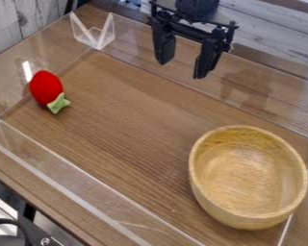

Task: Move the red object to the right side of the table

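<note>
The red object (45,87) lies on the table (131,125) (far left), claw (183,60) spread wide above.

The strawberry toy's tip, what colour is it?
Green, a small leafy tip on the red object, pointing down and to the right in the camera view, the only view there is.

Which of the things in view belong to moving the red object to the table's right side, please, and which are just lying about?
Belongs to the job:
- small red strawberry-like toy with green tip
- brown wood-grain table
- black gripper, open, holding nothing

Just lying about:
- round light wooden bowl
- clear acrylic walls
</note>
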You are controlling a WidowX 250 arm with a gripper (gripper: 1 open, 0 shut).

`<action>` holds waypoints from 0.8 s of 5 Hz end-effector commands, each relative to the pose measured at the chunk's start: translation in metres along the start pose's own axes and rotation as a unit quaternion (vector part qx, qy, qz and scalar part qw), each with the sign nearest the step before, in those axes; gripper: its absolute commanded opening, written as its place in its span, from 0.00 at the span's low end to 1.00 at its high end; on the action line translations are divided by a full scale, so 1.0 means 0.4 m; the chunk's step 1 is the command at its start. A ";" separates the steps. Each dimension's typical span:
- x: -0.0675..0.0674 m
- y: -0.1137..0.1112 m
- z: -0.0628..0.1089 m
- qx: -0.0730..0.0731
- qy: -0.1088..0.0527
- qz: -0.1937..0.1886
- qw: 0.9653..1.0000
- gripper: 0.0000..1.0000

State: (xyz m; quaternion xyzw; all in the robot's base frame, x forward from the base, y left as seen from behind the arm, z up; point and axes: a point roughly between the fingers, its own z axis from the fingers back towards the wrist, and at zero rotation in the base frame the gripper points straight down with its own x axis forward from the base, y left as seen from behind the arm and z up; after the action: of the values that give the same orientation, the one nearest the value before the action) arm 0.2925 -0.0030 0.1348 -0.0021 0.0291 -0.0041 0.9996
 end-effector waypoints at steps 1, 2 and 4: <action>-0.013 0.020 -0.060 -0.001 0.021 0.001 1.000 1.00; -0.049 0.128 -0.094 -0.010 0.021 0.071 0.997 1.00; -0.087 0.368 -0.091 -0.030 -0.006 0.194 0.981 1.00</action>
State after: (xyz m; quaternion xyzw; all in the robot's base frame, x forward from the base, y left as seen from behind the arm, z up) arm 0.2492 0.1456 0.0876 -0.0327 0.0444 0.2026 0.9777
